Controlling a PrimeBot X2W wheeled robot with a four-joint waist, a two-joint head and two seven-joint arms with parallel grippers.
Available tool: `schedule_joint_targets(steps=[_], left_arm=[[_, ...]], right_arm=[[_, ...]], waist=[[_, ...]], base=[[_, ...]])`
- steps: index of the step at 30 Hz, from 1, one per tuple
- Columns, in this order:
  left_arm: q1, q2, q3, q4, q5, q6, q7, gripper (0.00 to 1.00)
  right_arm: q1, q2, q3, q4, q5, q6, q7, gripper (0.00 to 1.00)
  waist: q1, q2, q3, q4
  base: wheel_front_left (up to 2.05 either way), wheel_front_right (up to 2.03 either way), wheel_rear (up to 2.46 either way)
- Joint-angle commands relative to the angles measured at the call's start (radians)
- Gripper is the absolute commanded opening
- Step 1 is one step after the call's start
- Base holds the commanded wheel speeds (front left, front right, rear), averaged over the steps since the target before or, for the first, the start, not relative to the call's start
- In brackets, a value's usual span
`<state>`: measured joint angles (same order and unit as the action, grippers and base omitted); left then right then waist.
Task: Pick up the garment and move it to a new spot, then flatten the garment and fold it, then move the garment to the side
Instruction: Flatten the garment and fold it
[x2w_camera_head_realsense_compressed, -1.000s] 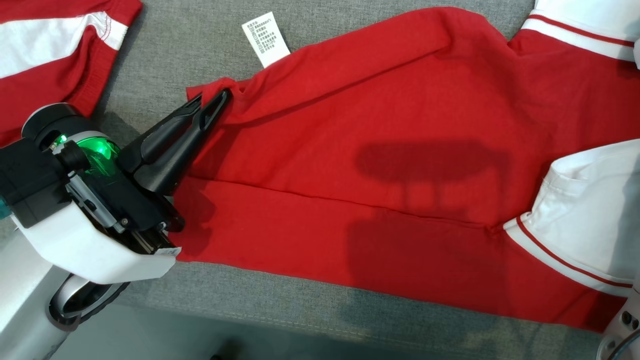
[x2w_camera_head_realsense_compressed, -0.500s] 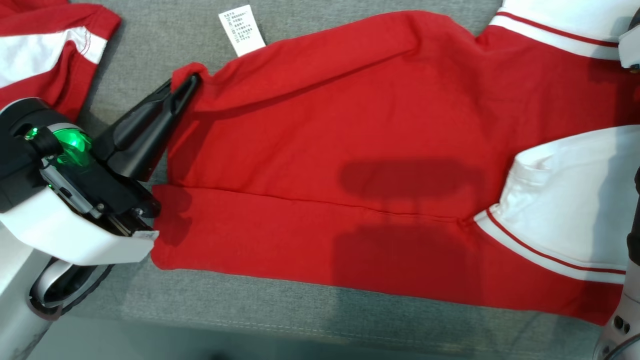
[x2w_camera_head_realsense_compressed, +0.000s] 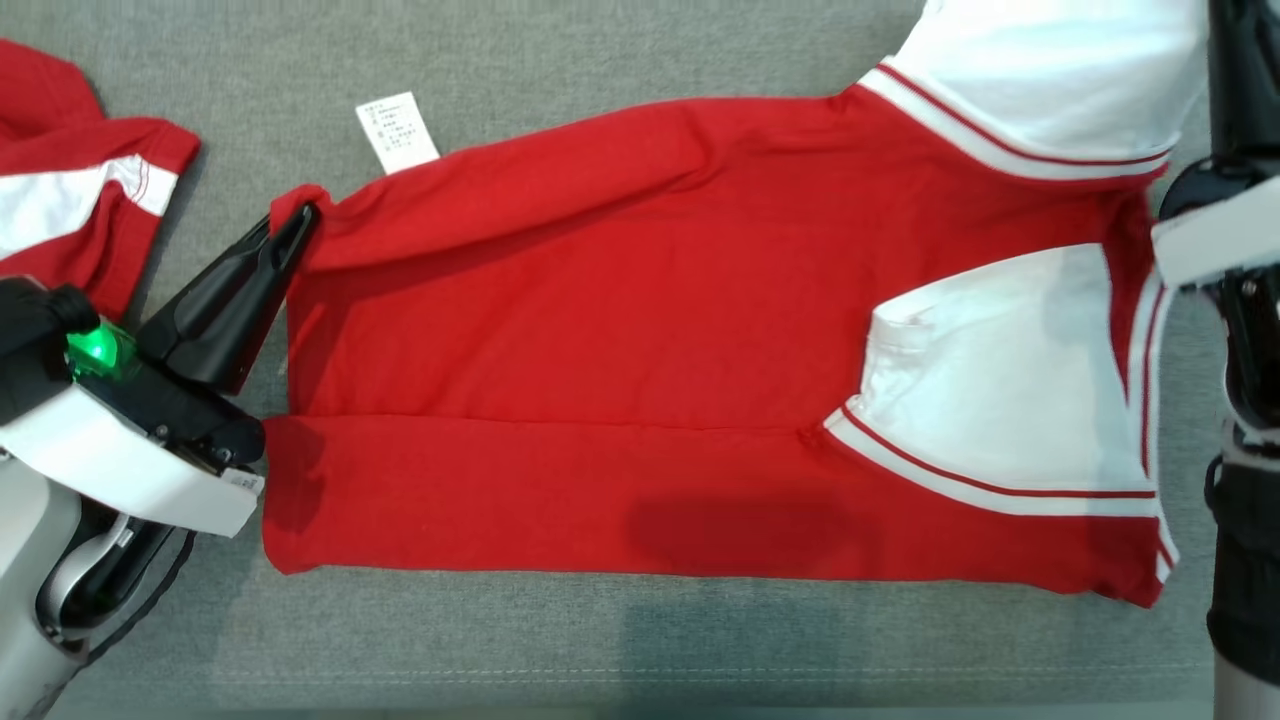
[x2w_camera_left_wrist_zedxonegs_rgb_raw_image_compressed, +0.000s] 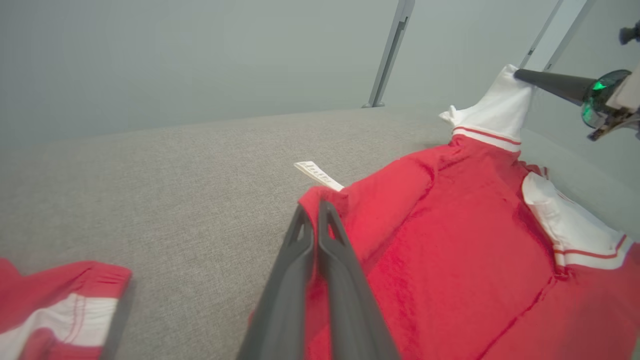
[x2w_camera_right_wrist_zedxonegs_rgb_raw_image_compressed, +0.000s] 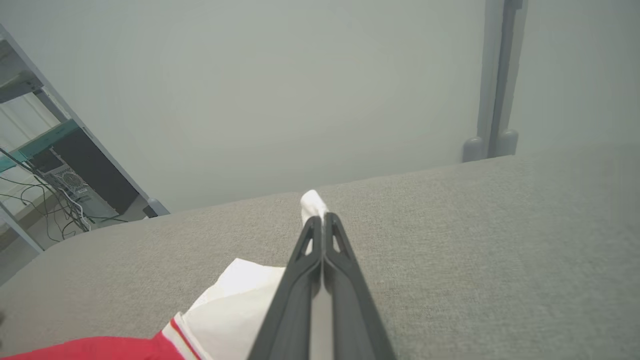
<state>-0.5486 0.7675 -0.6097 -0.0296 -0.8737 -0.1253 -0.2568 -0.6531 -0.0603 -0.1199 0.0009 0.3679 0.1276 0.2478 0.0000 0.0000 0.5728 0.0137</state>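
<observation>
Gripping garment (x2w_camera_head_realsense_compressed: 640, 330) at both ends: left gripper (x2w_camera_head_realsense_compressed: 300, 215) clamped on red corner, centre-left of head frame; right gripper (x2w_camera_right_wrist_zedxonegs_rgb_raw_image_compressed: 322, 219) pinched on white edge, upper right, lifting it slightly. Garment lies stretched across grey cushion (x2w_camera_head_realsense_compressed: 600, 640), mid-frame, lower strip apparently folded over. Judged: relocation done, flattening done, folding under way; further folds and shift aside remain. Second red-white piece (x2w_camera_head_realsense_compressed: 70, 200) sits apart, upper left.
</observation>
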Motion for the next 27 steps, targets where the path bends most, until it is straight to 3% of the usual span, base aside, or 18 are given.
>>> schedule_joint_targets(steps=[1, 16, 27], left_arm=[[0.01, 0.046, 0.04, -0.001, -0.009, -0.005, -0.005, 0.0], [0.087, 0.048, 0.006, 0.11, -0.006, -0.005, -0.005, 0.0], [0.168, 0.03, -0.028, 0.114, 0.019, -0.005, -0.005, 0.0]], right_arm=[[0.039, 0.01, 0.021, -0.048, 0.015, 0.003, 0.014, 0.0], [0.391, 0.01, 0.055, -0.22, 0.132, 0.003, 0.015, 0.0], [0.531, 0.01, 0.039, -0.161, 0.175, 0.003, -0.059, 0.0]], waist=[[0.0, 0.0, -0.033, -0.028], [0.0, 0.0, -0.128, -0.089], [0.0, 0.0, -0.196, -0.068]], base=[[0.0, 0.0, 0.0], [0.0, 0.0, 0.0], [0.0, 0.0, 0.0]])
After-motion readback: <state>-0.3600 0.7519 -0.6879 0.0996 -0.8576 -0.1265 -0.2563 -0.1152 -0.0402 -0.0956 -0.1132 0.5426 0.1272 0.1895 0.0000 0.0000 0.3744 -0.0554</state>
